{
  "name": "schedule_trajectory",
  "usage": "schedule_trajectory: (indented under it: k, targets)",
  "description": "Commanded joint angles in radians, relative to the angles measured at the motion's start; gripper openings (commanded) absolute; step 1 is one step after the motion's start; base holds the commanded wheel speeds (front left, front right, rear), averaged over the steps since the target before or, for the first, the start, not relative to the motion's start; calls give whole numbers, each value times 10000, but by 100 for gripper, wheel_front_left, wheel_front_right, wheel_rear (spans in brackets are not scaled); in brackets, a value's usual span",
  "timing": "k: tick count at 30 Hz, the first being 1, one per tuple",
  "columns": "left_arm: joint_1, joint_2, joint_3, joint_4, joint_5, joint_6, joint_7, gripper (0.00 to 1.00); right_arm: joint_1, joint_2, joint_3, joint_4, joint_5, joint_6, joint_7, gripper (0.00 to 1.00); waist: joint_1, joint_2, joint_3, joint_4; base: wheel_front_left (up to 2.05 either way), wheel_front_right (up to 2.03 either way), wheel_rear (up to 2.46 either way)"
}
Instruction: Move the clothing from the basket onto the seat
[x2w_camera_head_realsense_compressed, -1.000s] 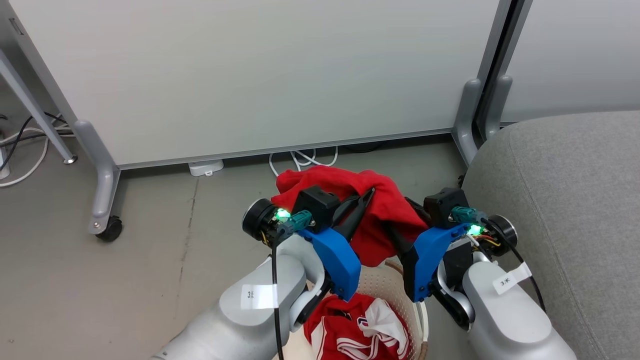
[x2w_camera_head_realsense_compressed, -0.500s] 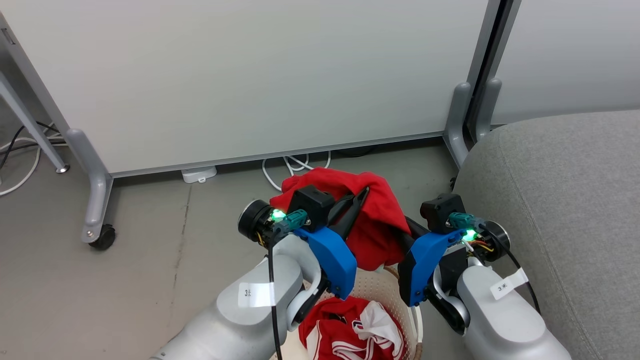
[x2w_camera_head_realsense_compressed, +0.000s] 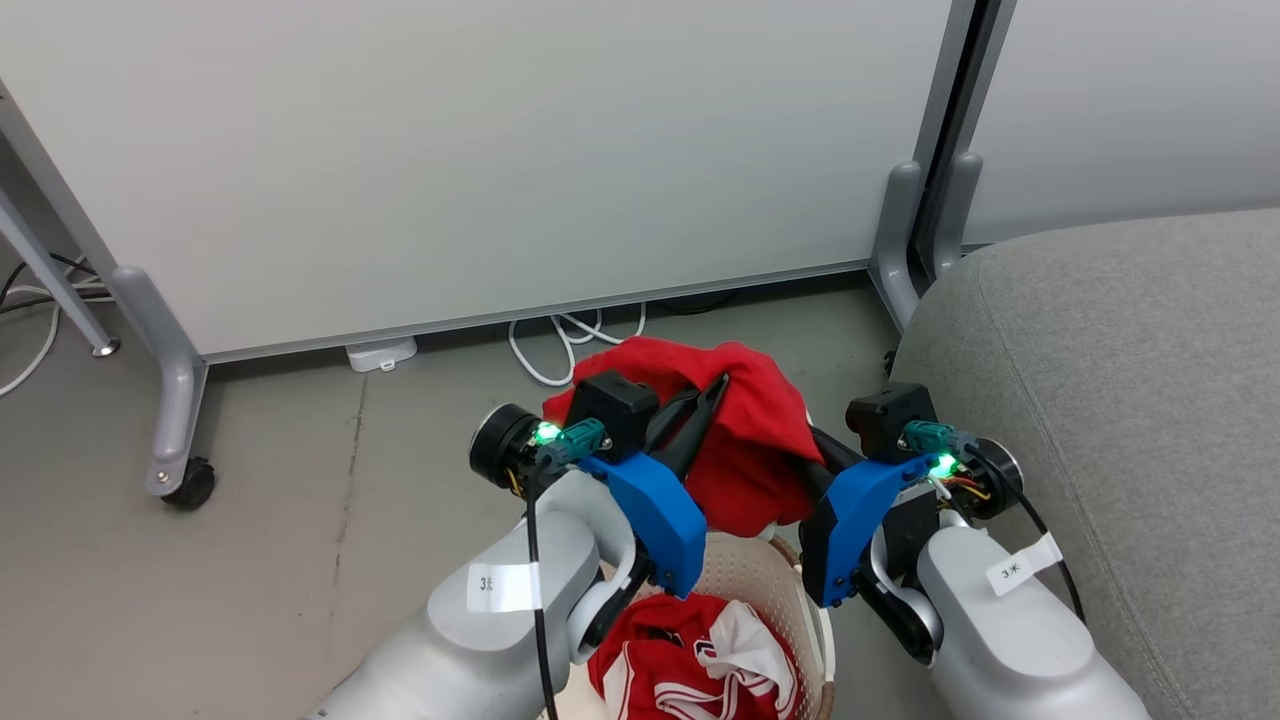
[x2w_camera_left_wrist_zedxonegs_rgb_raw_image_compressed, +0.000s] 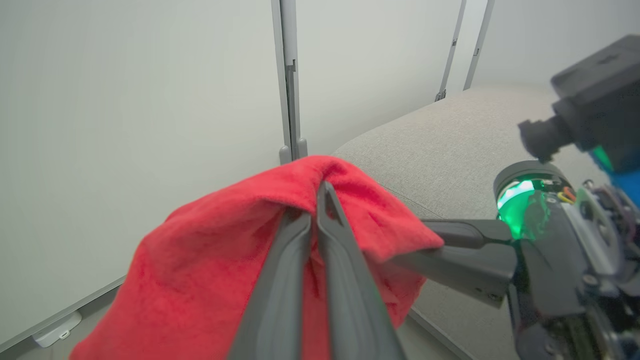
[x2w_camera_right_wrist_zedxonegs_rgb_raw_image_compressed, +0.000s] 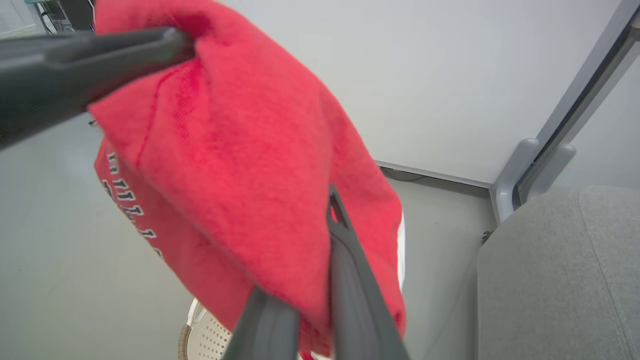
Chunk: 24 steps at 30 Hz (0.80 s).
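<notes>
With left claw (x2w_camera_left_wrist_zedxonegs_rgb_raw_image_compressed: 311, 210) and right claw (x2w_camera_right_wrist_zedxonegs_rgb_raw_image_compressed: 327, 215) both clamped on one garment (x2w_camera_head_realsense_compressed: 745, 440) above the basket (x2w_camera_head_realsense_compressed: 760, 570), a regrasp is underway; next, let go with the left and keep hold with the right.

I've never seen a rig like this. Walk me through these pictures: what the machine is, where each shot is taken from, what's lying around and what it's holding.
This is a wheeled robot with two arms, each ending in a gripper with two long dark fingers. One picture comes from a camera on its head, looking down; the other two come from cameras on its wrists, looking along the fingers. The left gripper and the right gripper are both shut on one red garment, held up above a cream perforated basket on the grey floor. A second red and white garment lies in the basket. The grey sofa on the robot's right is where the clothes should go. Pale partition panels stand behind.
</notes>
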Motion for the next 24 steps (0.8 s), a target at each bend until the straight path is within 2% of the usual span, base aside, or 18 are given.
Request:
schedule_trajectory:
  k: [1, 2, 6, 12, 18, 24]
  targets:
    - [120, 1, 70, 7, -11, 26, -51, 83, -129, -50, -21, 40, 76, 5, -79, 0, -1, 0, 8, -15, 0, 0, 0]
    - [158, 1, 126, -24, 3, 34, -51, 100, -139, -48, -43, 47, 86, 5, -112, 0, -1, 0, 16, -29, 0, 0, 0]
    - [557, 11, 639, -153, 211, 69, -51, 100, -179, -45, -114, 6, 95, 5, -270, 0, -1, 0, 61, -94, 0, 0, 0]
    - [1743, 456, 1896, -1280, 1404, 100, -51, 100, -118, -153, -231, -177, 59, 5, -369, 0, -1, 0, 113, -124, 0, 0, 0]
    - [3155, 870, 3349, -2511, 2652, -239, -50, 100, 70, -231, -438, -443, -53, 5, -344, 0, -1, 0, 181, -64, 0, 0, 0]
    - [4515, 929, 4831, -3534, 3662, -492, -50, 100, 269, -274, -660, -846, -168, 5, -260, 0, -1, 0, 240, 40, 0, 0, 0]
